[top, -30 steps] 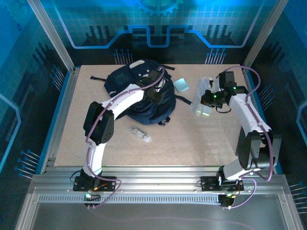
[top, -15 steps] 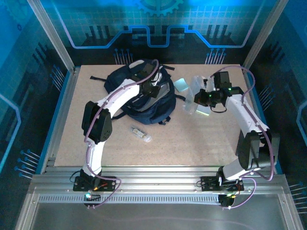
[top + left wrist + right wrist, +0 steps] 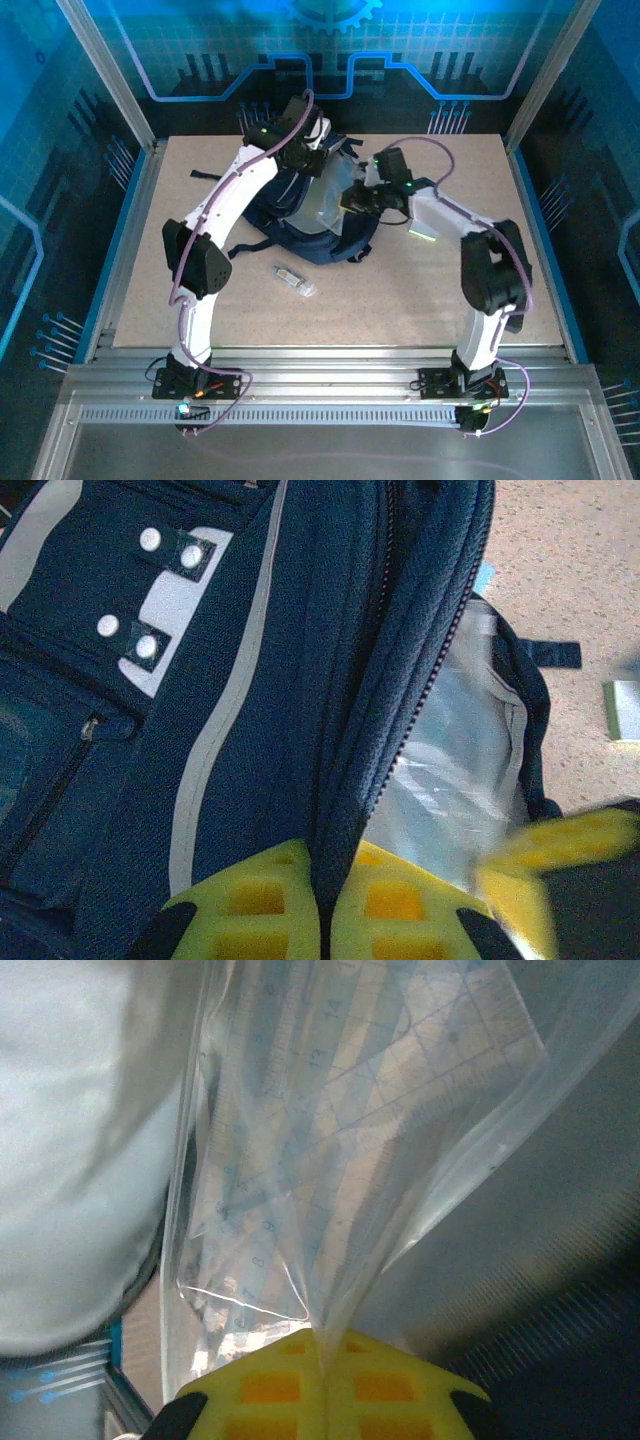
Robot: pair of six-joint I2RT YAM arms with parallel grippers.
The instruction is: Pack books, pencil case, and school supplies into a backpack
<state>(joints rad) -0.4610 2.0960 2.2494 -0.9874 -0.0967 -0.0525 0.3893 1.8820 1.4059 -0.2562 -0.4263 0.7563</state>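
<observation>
Left gripper (image 3: 322, 885) is clamped down tight on the backpack (image 3: 250, 730). It's got the zipper edge squeezed between its two yellow fingers, up at the far end of the bag in the top view. Right gripper (image 3: 322, 1345) is pinching a corner of the pencil case (image 3: 340, 1160), the floppy clear pouch, and you can see ruler markings through the plastic. From above, the pouch hangs over the bag's open mouth, and the left wrist view shows clear plastic in the gap of the open zipper. The little clear tube (image 3: 294, 279) lies on the counter (image 3: 400, 300) just on the near side of the backpack, not touching it. The yellow-green pad (image 3: 422, 233) sits on the counter to the right of the bag, just beside the right arm. A small pale pad (image 3: 625, 710) shows on the counter past the bag in the left wrist view.
</observation>
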